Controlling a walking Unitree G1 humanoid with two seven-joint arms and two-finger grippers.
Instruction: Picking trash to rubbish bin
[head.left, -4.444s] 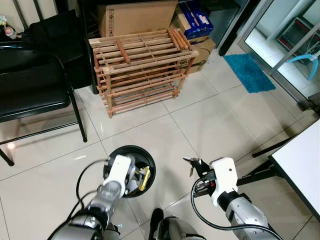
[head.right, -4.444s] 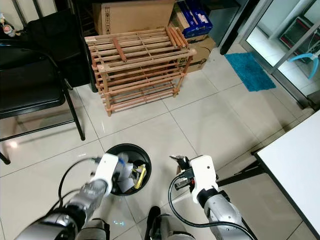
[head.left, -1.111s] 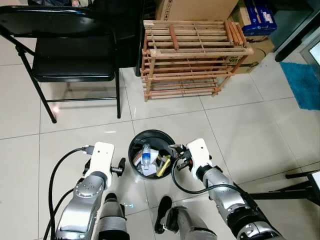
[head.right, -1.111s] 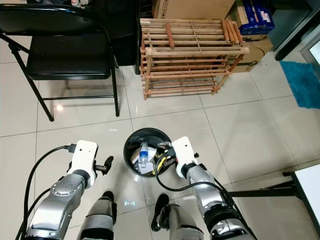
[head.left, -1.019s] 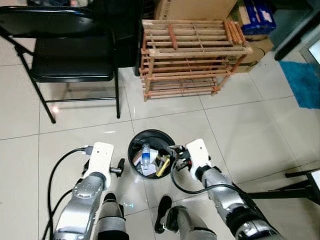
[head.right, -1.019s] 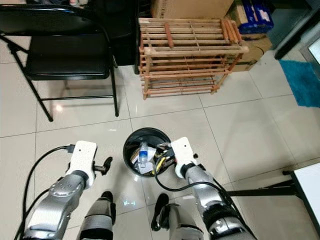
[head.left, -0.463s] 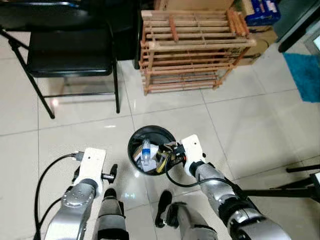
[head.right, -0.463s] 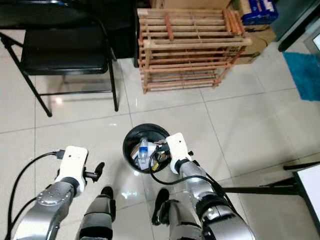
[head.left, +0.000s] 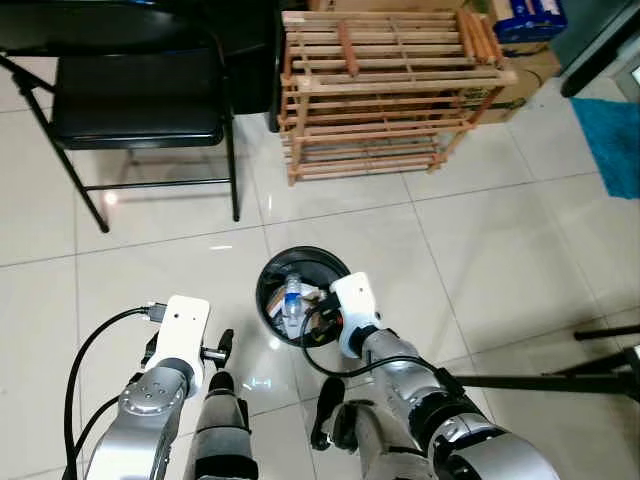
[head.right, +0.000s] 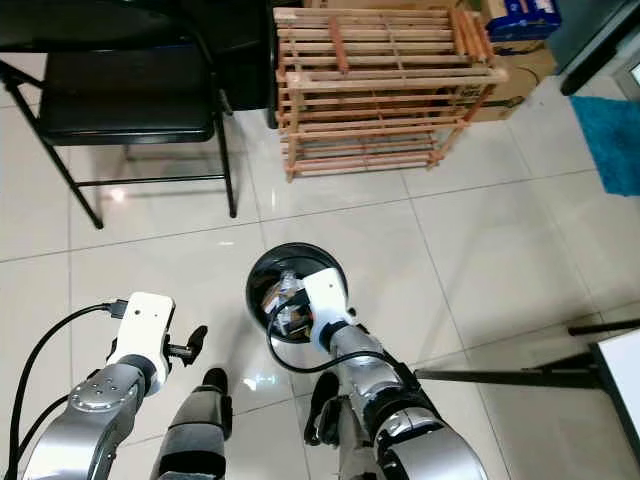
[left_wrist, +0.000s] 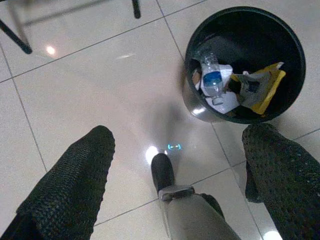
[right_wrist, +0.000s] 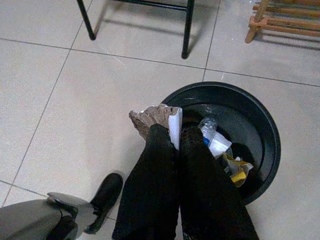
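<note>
The robot's right gripper (right_wrist: 176, 131) hangs over the near rim of a black bin (head.left: 268, 284), its fingers (right_wrist: 155, 165) pinched together on a crumpled scrap of brown and white paper (right_wrist: 152, 116). Inside the bin lie a clear plastic bottle (left_wrist: 212, 75) and a yellow wrapper (left_wrist: 265, 90). The left gripper (left_wrist: 175, 165) is held over the white floor tiles (head.left: 480, 250) left of the bin, fingers spread wide and holding nothing. A wooden rack (head.left: 385, 90) and a black folding chair (head.left: 135, 95) stand farther off.
</note>
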